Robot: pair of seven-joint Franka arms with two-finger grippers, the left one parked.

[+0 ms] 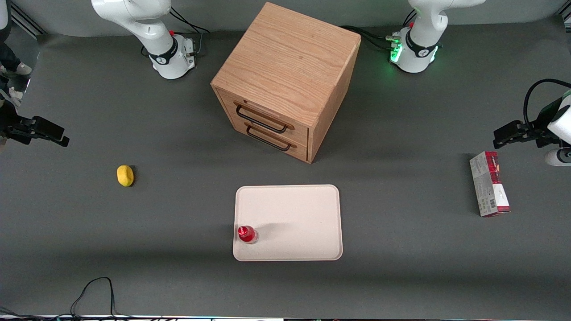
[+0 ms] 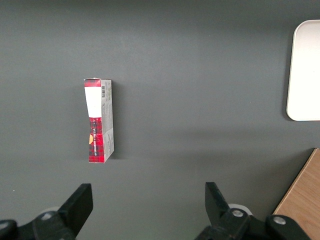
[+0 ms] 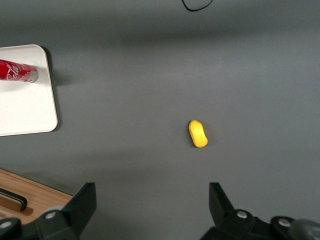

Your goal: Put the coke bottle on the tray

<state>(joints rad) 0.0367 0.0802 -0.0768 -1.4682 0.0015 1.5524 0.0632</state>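
The tray (image 1: 294,209) is lying in front of the drawers (image 1: 285,80), and the bottle (image 1: 246,234) is standing upright on it, just inside its corner toward the working arm's end. The gripper (image 1: 38,131) is hanging well clear of the tray, fingers spread and holding nothing. With the placing seemingly done, the arm is best kept high and away, so nothing is nudging a bottle so near the rim.

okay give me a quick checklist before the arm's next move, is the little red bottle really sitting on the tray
1. Small red coke bottle on cream rectangular tray: ok, upright inside a near corner.
2. Bottle within the rim: ok, though close to the edge.
3. Right gripper released: ok, open, holding nothing.
4. Gripper away from tray: ok, out at the working arm's end.
5. Yellow lemon-shaped object off tray: ok, on the grey mat.
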